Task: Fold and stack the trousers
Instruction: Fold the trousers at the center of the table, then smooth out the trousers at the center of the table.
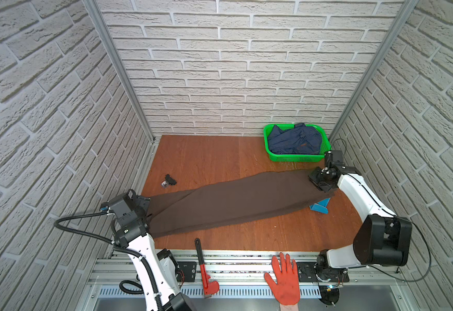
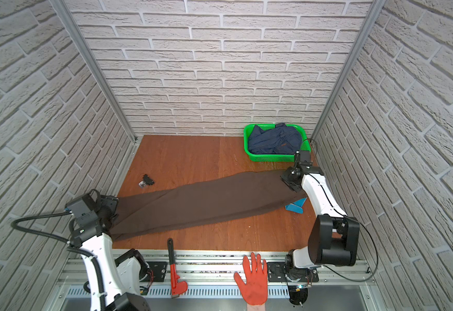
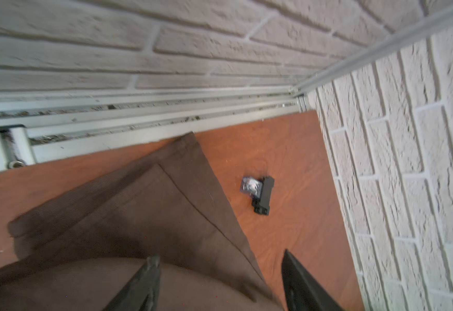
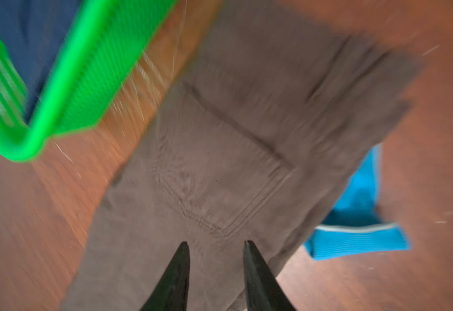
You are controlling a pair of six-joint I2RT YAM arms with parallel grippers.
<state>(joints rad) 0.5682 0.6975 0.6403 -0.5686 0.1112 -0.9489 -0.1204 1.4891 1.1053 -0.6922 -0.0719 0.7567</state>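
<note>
The brown trousers point(image 1: 233, 204) lie stretched out flat, waist end just beside the green basket point(image 1: 295, 157) (a blue garment point(image 1: 295, 140) inside) beneath the right gripper point(image 4: 215, 242), jaws slightly parted and empty, leg ends far from it beneath the left gripper point(image 3: 219, 255), jaws spread wide.

A green plastic basket point(image 1: 292, 157) sits at the far right corner of the wooden surface point(image 1: 206, 159), holding a crumpled dark blue denim garment point(image 1: 295, 140) with a small brown patch. A small black device point(image 1: 169, 180) lies far left. A folded blue cloth point(image 1: 321, 206) lies right. A red pipe wrench point(image 1: 202, 264) spans the near edge.
</note>
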